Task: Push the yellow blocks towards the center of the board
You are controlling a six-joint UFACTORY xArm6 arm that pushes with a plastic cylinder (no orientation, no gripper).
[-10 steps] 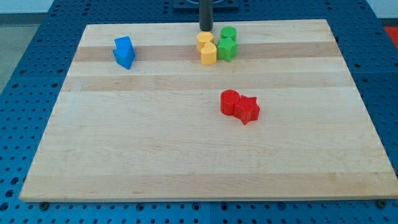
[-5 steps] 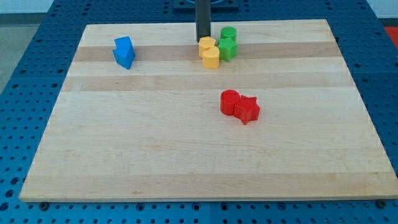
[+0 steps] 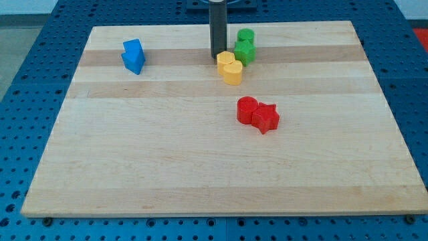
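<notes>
Two yellow blocks [image 3: 230, 67] sit touching each other in the upper middle of the wooden board [image 3: 200, 167]. My tip [image 3: 218, 56] stands just at their upper left edge, touching or nearly touching the upper yellow block. Two green blocks [image 3: 245, 46] sit together just to the upper right of the yellow pair, close to it.
A red cylinder and a red star-shaped block [image 3: 258, 114] sit touching right of the board's centre. Two blue blocks [image 3: 134, 55] sit together at the upper left. A blue pegboard surface [image 3: 27, 80] surrounds the board.
My tip has moved down the view, and the yellow blocks have slid down and slightly right, away from the green blocks. The other blocks have not moved.
</notes>
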